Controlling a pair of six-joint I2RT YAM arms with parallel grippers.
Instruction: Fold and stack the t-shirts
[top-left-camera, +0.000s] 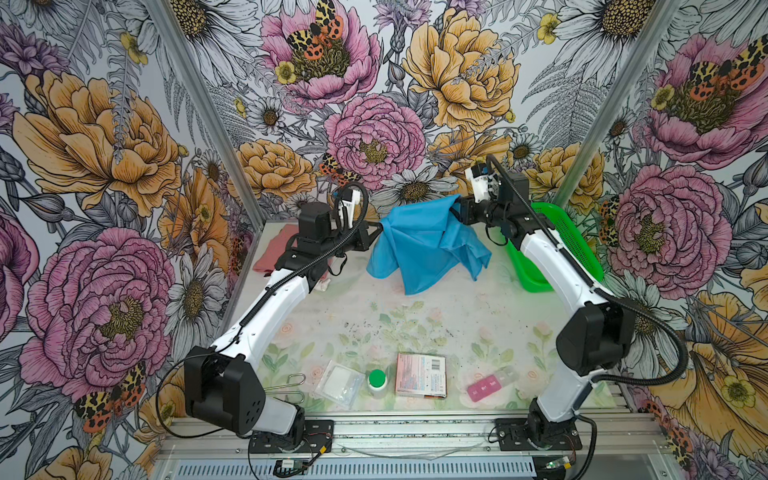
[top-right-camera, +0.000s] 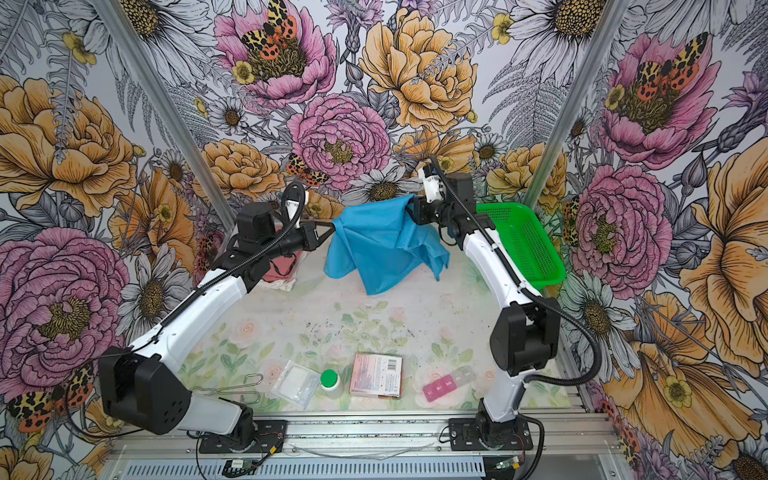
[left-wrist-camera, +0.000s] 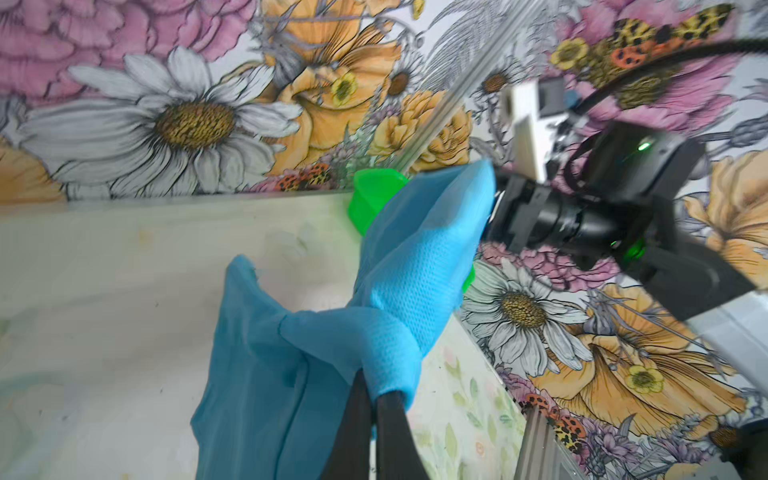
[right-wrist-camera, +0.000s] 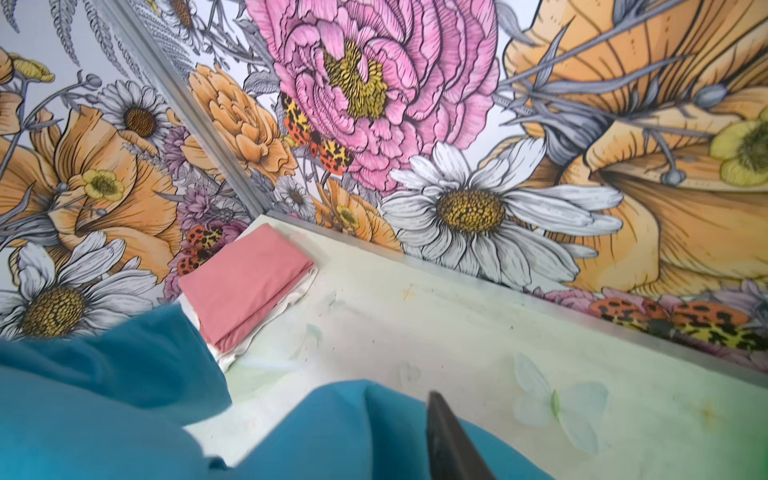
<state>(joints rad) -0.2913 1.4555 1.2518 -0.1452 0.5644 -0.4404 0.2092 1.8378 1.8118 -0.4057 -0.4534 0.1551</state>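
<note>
A sky-blue t-shirt (top-left-camera: 419, 245) (top-right-camera: 374, 249) hangs above the table between both grippers, its lower folds reaching the tabletop. My left gripper (top-left-camera: 380, 227) (left-wrist-camera: 374, 390) is shut on one bunched edge of it. My right gripper (top-left-camera: 457, 208) (top-right-camera: 411, 208) is letting go of the opposite upper corner. Blue cloth (right-wrist-camera: 353, 436) lies over its jaws, so only one dark finger (right-wrist-camera: 444, 440) shows. A folded salmon-pink t-shirt (top-left-camera: 270, 253) (right-wrist-camera: 245, 286) lies on white fabric (right-wrist-camera: 270, 324) at the back left corner, partly hidden behind my left arm in both top views.
A green mesh basket (top-left-camera: 569, 245) (top-right-camera: 523, 245) stands at the back right behind my right arm. Along the front edge lie a metal clip (top-left-camera: 286, 384), a clear bag (top-left-camera: 338, 382), a green-capped bottle (top-left-camera: 377, 380), a pink box (top-left-camera: 420, 375) and a pink pill case (top-left-camera: 484, 388).
</note>
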